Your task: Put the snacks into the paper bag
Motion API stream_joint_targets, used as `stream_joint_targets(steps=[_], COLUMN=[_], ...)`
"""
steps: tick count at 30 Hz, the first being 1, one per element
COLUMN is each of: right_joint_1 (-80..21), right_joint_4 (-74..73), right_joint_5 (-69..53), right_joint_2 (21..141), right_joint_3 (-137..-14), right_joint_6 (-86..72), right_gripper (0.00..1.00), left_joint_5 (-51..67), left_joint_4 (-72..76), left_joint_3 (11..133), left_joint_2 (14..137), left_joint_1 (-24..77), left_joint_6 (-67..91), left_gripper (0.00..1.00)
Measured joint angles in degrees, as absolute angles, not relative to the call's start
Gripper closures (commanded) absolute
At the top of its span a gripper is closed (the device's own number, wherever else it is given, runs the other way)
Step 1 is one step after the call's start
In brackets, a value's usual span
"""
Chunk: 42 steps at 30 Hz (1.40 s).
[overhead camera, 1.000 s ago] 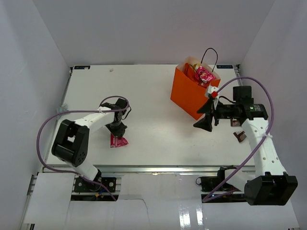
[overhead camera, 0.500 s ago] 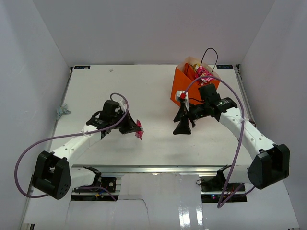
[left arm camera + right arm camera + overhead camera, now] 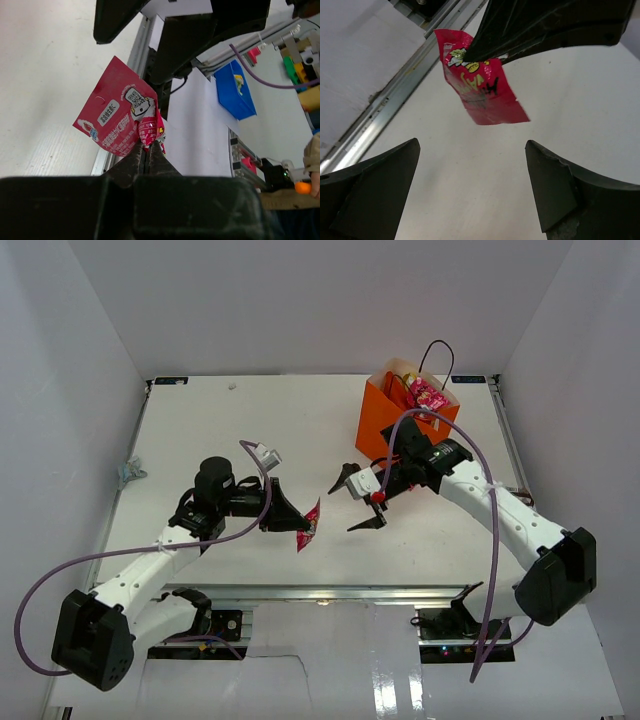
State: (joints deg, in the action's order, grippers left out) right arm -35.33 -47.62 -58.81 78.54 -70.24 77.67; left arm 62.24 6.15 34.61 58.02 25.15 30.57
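Left pincer (image 3: 296, 525): closed on one edge of a pink-magenta foil packet (image 3: 309, 527), which is held in the air well above the worktop (image 3: 250, 430). Right pincer (image 3: 353, 502): fingers spread wide, facing the packet from the right, near it but not touching. The orange paper bag (image 3: 393, 438) stands upright at the right rear of the worktop, behind the right pincer. A second pink packet (image 3: 429, 397) shows inside the bag's open top
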Motion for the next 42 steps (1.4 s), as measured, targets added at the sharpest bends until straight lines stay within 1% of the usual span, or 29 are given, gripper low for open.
stream_joint_targets(steps=[5,10,11,13,14,16,17,19,20,22,23,25,27,28,30,31,32,33,34,35,36,39,42], right_joint_1=[-37.7,-41.4,-42.6,-44.8,-45.7,-47.1,-47.4,-47.5,-47.5,-47.5,-47.5,-47.5,-47.5,-47.5,-47.5,-47.5,-47.5,-47.5,-47.4,-46.9,-46.6,-43.3,-35.9], right_joint_4=[-48.0,-48.1,-48.1,-48.1,-48.1,-48.2,-48.1,-47.8,-47.5,-46.0,-45.5,-44.3,-43.4,-43.2,-43.1,-43.2,-43.2,-43.2,-43.2,-43.4,-43.4,-43.4,-43.1], right_joint_5=[-57.6,-56.4,-56.1,-55.5,-55.4,-55.4,-55.4,-55.4,-55.2,-55.0,-54.9,-54.4,-53.9,-53.8,-53.0,-52.4,-52.0,-51.4,-50.9,-50.5,-50.4,-50.8,-52.4], right_joint_2=[80.9,83.1,83.5,84.0,84.0,84.0,84.1,84.0,84.0,84.0,83.9,83.5,83.3,83.2,82.8,82.7,82.5,82.3,82.0,81.6,81.1,78.8,76.1], right_joint_3=[-75.0,-75.9,-75.9,-75.7,-75.4,-75.1,-75.1,-75.1,-75.1,-74.8,-74.5,-73.7,-73.1,-72.9,-72.4,-72.1,-71.9,-71.7,-71.4,-71.3,-71.3,-71.3,-72.5], right_joint_6=[84.9,87.2,87.4,87.5,87.4,86.9,86.3,85.5,84.8,83.8,82.8,81.4,79.9,79.4,78.5,78.3,78.1,77.9,77.7,77.1,76.6,74.1,69.1], right_gripper=[0.08,0.00,0.05,0.11,0.18,0.28,0.40,0.50,0.63,0.74,0.83,0.92,0.92,0.92,0.92,0.92,0.92,0.92,0.92,0.92,0.92,0.92,0.92], left_joint_5=[66.1,67.0,67.1,67.2,67.1,67.1,67.1,67.1,67.0,66.8,66.7,66.7,66.5,66.3,65.7,65.3,64.7,63.9,63.1,62.2,61.3,57.0,50.9], left_joint_4=[6.4,6.5,6.5,6.5,6.5,6.5,6.5,6.5,6.5,6.5,6.5,6.2,6.2,6.2,6.2,6.2,6.2,5.9,5.5,5.0,4.4,1.6,-0.8], left_joint_3=[34.5,34.5,34.5,34.5,34.5,34.5,34.5,34.5,34.5,34.5,34.5,34.5,34.5,34.5,34.6,34.7,34.8,35.0,35.4,35.9,36.4,39.1,41.6], left_joint_2=[59.9,59.9,59.9,59.9,59.9,59.9,59.9,59.9,59.9,59.9,60.0,60.1,60.4,60.4,60.3,60.1,59.8,59.2,58.6,57.8,57.0,54.1,50.7], left_joint_1=[26.2,26.8,26.8,26.8,26.8,26.8,26.8,26.8,26.8,27.2,27.2,27.2,27.3,27.3,27.2,27.2,27.2,27.1,27.1,27.1,27.1,27.1,27.1], left_joint_6=[29.8,29.5,29.5,29.5,29.5,29.5,29.5,29.5,29.5,29.4,29.3,29.3,29.3,29.3,29.3,29.4,29.1,29.0,28.7,28.4,27.4,25.9,24.1], left_gripper=[1.00,1.00,1.00,1.00,1.00,0.99,0.98,0.98,0.97,0.96,0.95,0.88,0.80,0.67,0.55,0.41,0.38,0.30,0.28,0.04,0.02,0.02,0.02])
